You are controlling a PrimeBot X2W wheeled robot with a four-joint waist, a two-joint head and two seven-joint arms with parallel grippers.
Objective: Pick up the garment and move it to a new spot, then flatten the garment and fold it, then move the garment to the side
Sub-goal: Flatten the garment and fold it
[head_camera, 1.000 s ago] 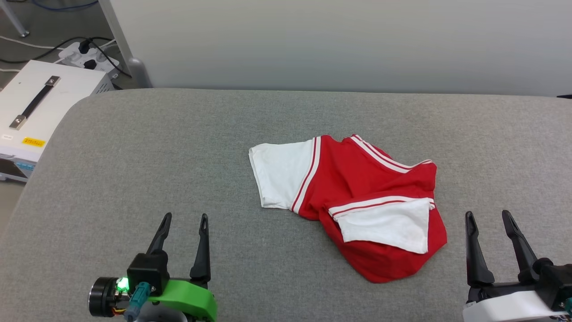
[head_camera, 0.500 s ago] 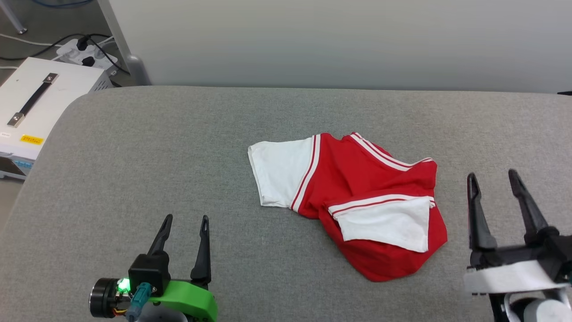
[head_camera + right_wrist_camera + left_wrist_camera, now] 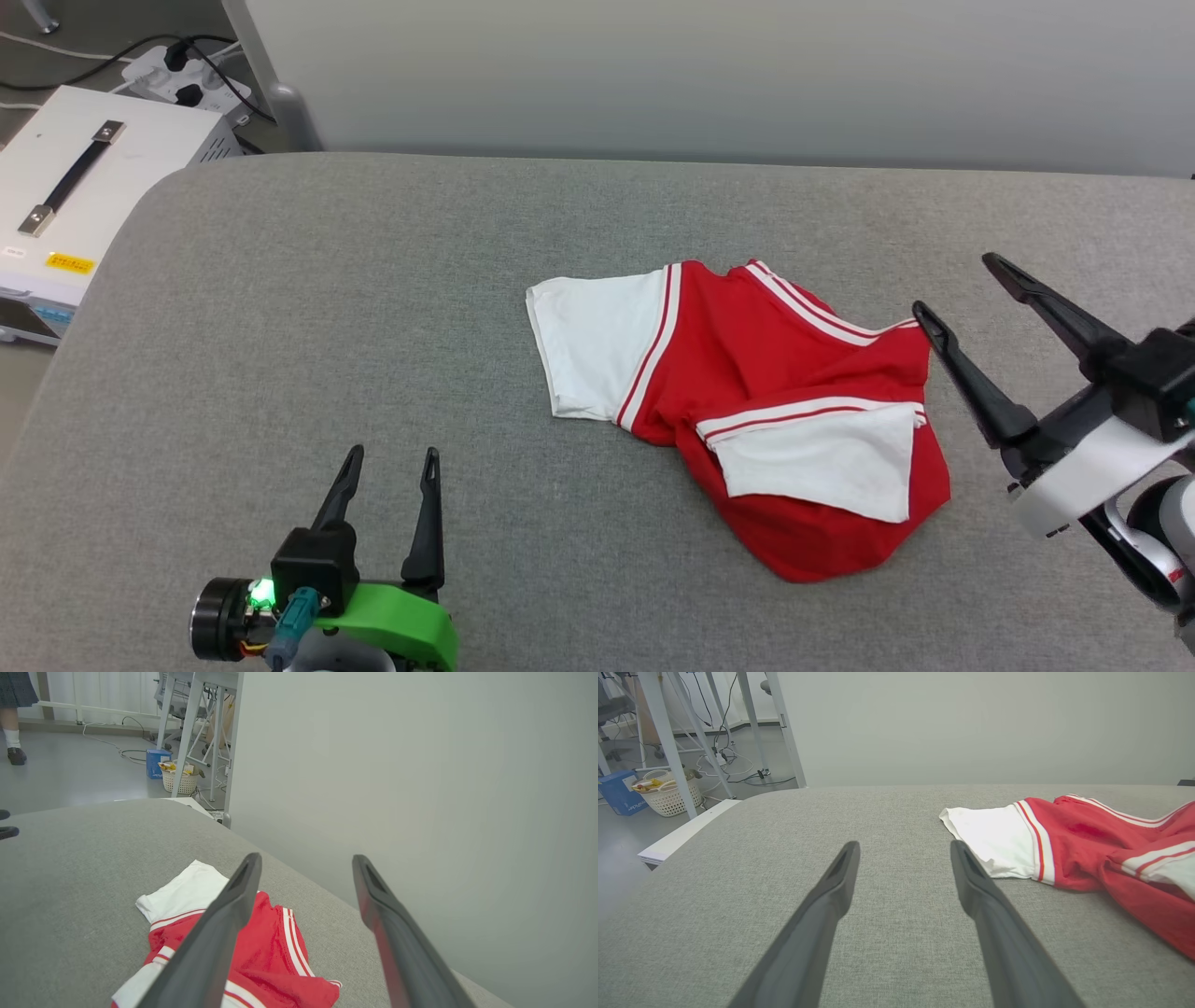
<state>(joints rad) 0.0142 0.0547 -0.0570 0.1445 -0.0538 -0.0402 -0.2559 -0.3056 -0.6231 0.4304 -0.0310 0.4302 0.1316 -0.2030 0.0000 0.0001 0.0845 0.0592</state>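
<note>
The garment, a red T-shirt with white sleeves and thin stripes, lies crumpled near the middle of the grey padded table. It also appears at the right of the left wrist view as the garment and low in the right wrist view as the garment. My left gripper hangs open near the table's front left, well clear of the shirt. At the shirt's right edge my right gripper hangs raised and open, fingers tilted toward the upper left, holding nothing.
A white equipment case with a black handle stands off the table's left edge, with a power strip and cables behind it. A pale wall runs along the table's far edge. A basket and a person's foot are on the distant floor.
My right gripper has risen and swung left toward the shirt's right edge, tilting its fingers. The head camera has shifted slightly. Left gripper and shirt have stayed put.
</note>
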